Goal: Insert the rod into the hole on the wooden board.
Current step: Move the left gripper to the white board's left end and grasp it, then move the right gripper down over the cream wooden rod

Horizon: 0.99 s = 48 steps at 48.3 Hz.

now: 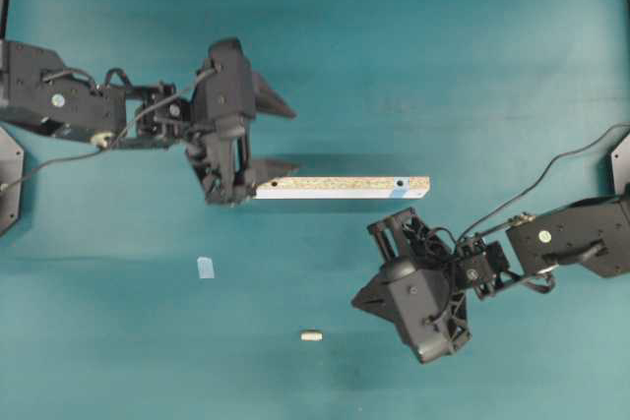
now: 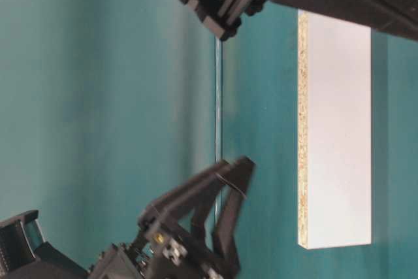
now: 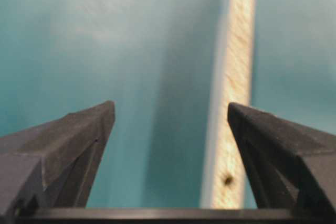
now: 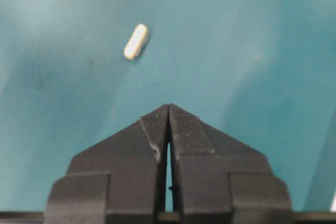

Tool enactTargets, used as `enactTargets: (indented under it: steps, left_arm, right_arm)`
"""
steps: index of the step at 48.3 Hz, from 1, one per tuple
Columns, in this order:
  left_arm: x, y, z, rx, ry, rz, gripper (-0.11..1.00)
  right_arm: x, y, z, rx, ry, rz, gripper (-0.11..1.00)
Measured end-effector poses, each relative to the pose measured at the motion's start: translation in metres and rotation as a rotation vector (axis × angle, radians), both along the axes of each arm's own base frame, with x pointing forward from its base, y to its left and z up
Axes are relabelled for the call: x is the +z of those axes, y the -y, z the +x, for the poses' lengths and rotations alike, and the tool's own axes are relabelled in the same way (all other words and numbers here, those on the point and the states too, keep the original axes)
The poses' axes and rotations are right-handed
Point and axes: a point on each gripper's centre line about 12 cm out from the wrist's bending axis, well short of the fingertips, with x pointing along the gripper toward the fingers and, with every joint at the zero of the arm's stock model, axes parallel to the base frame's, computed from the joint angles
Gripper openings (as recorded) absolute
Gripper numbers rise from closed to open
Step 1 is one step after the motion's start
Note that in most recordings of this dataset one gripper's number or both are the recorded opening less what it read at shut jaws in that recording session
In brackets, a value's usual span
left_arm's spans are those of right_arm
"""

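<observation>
i see my left pincer (image 1: 279, 135) spread wide at the left end of the wooden board (image 1: 342, 187), one finger (image 3: 283, 150) beside the board's plain dark hole (image 3: 228, 180) and nothing gripped. the board stands on its long narrow edge on the teal desk (image 1: 443, 46), and the hole (image 1: 400, 184) with the blue patch sits at its far right end. my right pincer (image 4: 168, 109) is pressed together and empty. the rod (image 4: 135, 41) lies loose on the desk ahead of it, well apart from the board. a small blue tape bit (image 1: 205, 267) lies off to the left.

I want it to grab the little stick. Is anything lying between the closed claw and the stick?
No. In the right wrist view only bare teal table separates the shut right end effector from the rod.
</observation>
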Motion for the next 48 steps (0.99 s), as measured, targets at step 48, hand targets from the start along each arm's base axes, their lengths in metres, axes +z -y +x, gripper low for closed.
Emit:
enactTargets:
  steps: [48]
  left_arm:
    - [-0.052, 0.023, 0.023, -0.061, -0.074, 0.002, 1.00]
  right_arm:
    - [0.005, 0.003, 0.004, -0.161, -0.217, 0.062, -0.01]
